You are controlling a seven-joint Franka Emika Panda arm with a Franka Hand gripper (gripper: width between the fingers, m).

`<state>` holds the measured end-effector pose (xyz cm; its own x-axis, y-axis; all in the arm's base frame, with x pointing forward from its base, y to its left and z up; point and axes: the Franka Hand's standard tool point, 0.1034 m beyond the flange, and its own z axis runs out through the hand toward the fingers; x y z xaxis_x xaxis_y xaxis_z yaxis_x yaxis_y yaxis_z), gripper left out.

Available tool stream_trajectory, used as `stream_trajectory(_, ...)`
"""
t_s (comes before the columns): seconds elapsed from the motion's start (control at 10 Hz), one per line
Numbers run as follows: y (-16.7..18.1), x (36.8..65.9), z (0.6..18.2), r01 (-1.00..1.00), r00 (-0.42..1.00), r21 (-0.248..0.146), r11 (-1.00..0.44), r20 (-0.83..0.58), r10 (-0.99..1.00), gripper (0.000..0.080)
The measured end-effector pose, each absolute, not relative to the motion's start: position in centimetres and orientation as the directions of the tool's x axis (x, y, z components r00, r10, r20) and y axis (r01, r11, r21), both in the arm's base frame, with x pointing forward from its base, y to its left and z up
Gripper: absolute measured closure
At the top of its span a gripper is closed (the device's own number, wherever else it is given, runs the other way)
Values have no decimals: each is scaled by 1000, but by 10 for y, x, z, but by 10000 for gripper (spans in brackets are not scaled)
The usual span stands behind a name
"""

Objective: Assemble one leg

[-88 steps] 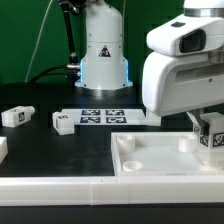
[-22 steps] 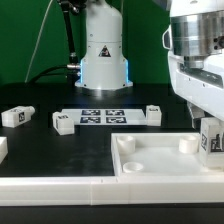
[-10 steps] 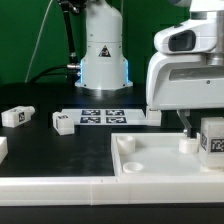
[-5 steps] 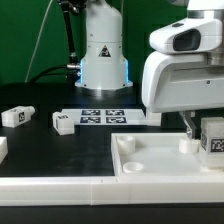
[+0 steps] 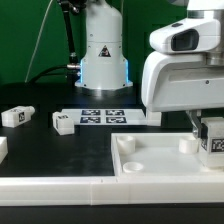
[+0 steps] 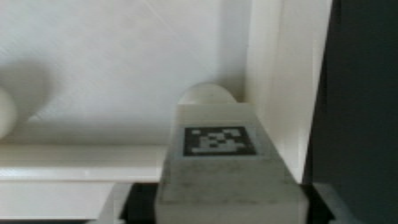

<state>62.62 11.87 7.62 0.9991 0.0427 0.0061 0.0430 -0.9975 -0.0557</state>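
My gripper (image 5: 207,133) is shut on a leg (image 5: 213,141), a small white block with a black-and-white tag. It holds the leg upright at the near right corner of the large white panel (image 5: 150,160), at the exterior view's right. In the wrist view the leg (image 6: 217,150) fills the middle between the dark fingers (image 6: 143,200), its end at a rounded corner socket (image 6: 210,95) of the panel (image 6: 107,60). I cannot tell how deep the leg sits in the socket.
Two more loose legs (image 5: 15,115) (image 5: 62,122) lie on the black table at the exterior view's left. The marker board (image 5: 100,116) lies behind the panel. The arm's base (image 5: 103,55) stands at the back. A white part (image 5: 3,148) shows at the left edge.
The wrist has turned while still holding the leg at the panel's corner. The leg has stayed in nearly the same place.
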Motion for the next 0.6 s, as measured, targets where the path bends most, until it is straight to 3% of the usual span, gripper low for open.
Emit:
stream_trajectory(0.1, 119, 626, 76, 34, 999, -56, -998, 6, 34, 509)
stream_trajectory(0.6, 117, 626, 75, -539, 842, -70, -839, -17, -539, 509)
